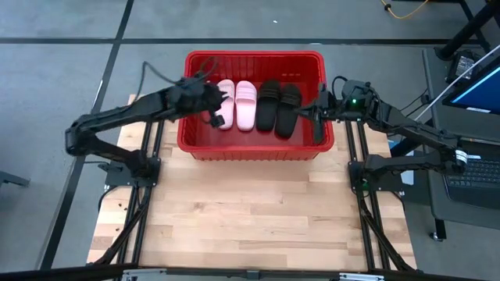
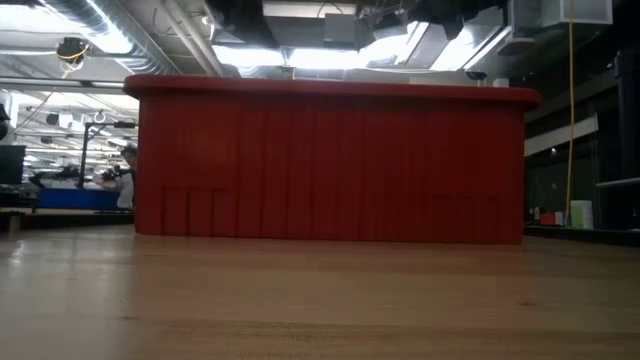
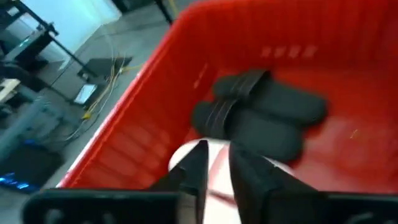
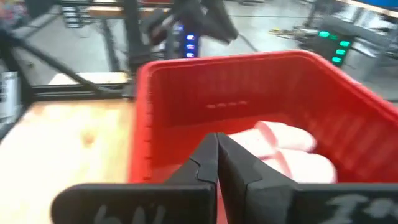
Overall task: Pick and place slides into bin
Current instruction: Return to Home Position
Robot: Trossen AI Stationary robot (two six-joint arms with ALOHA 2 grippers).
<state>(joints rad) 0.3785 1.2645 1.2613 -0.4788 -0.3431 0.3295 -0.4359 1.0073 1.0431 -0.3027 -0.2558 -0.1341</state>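
Observation:
The red bin stands at the table's far side and fills the low view. Two pale pink slides and two black slides lie side by side on its floor. My left gripper hangs over the bin's left part beside the pink slides, its fingers a narrow gap apart and holding nothing. The black slides show beyond it. My right gripper is shut and empty over the bin's right wall. In its wrist view the pink slides lie ahead.
Bare wooden table stretches from the bin to the near edge. A laptop and cables sit off the table at the right. Both arm bases stand at the table's left and right sides.

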